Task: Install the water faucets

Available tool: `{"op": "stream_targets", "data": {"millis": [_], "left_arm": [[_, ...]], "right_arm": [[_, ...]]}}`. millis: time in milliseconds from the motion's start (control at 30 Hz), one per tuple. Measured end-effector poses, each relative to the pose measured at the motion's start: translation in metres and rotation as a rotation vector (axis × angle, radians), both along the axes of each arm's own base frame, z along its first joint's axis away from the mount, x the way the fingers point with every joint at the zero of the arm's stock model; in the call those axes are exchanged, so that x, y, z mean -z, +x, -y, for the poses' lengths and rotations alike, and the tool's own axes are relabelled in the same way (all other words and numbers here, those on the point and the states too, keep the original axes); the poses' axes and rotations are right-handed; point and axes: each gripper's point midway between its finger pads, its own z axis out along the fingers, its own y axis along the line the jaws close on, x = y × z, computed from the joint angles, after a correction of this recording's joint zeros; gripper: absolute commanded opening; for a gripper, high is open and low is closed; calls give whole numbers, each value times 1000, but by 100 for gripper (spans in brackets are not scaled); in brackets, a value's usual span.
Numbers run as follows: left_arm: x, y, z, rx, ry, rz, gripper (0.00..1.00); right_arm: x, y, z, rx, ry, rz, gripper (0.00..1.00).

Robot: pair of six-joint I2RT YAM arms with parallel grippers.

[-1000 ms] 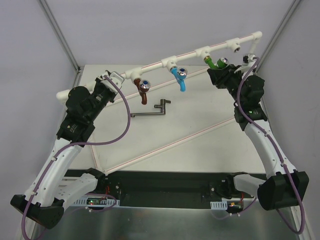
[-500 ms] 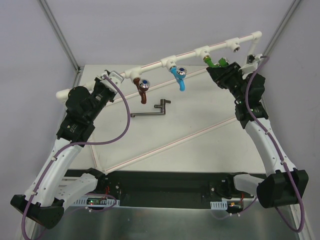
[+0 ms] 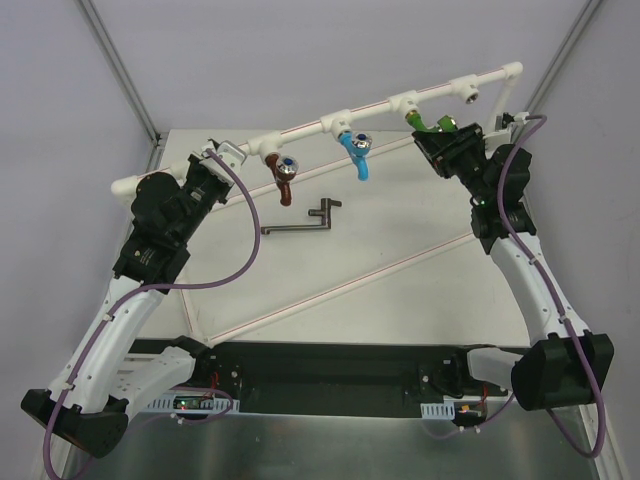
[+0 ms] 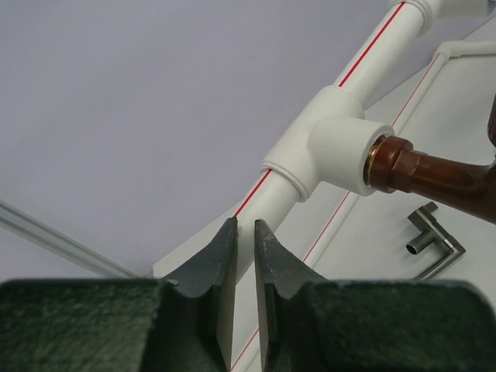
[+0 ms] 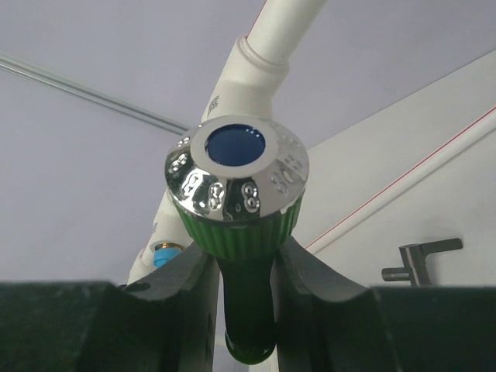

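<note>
The white pipe [image 3: 300, 128] spans the back of the table. A reddish-brown faucet [image 3: 284, 176] and a blue faucet [image 3: 358, 152] hang from its tee fittings. A green faucet [image 3: 428, 123] with a silver cap sits right below a third tee [image 3: 408, 103]. My right gripper [image 3: 447, 137] is shut on it. In the right wrist view the right gripper [image 5: 244, 252] clamps the green neck [image 5: 246, 302] under the cap [image 5: 236, 174]. My left gripper [image 3: 213, 163] is shut on nothing, just in front of the pipe. The left wrist view shows the left gripper [image 4: 245, 225] closed in front of the pipe [image 4: 267, 198], with the brown faucet [image 4: 446, 180] at the right.
A dark grey metal angle piece [image 3: 302, 222] lies on the table in front of the pipe, also visible as the angle piece [image 4: 431, 237] and the angle piece [image 5: 422, 260]. Thin red-striped rods [image 3: 340, 290] cross the table. Grey walls close in behind the pipe.
My right gripper has moved slightly up and right with the green faucet, its wrist turning. The pipe's right end has risen a little. The left arm has stayed in place.
</note>
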Motion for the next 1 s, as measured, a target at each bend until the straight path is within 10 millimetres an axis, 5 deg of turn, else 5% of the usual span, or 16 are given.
{"op": "stream_targets", "data": {"millis": [133, 367, 533, 867, 1000], "left_arm": [[7, -1, 0, 2, 4, -27, 0], [81, 2, -6, -27, 91, -251, 0], [84, 0, -7, -30, 97, -265, 0], [79, -4, -10, -38, 84, -255, 29], [68, -11, -13, -42, 62, -226, 56]], "right_arm": [[-3, 2, -4, -27, 66, -20, 2], [-5, 8, -5, -44, 217, -62, 2], [-6, 11, -2, -28, 281, -73, 2], [-9, 12, 3, 6, 244, -37, 2], [-11, 7, 7, 24, 178, 12, 2]]}}
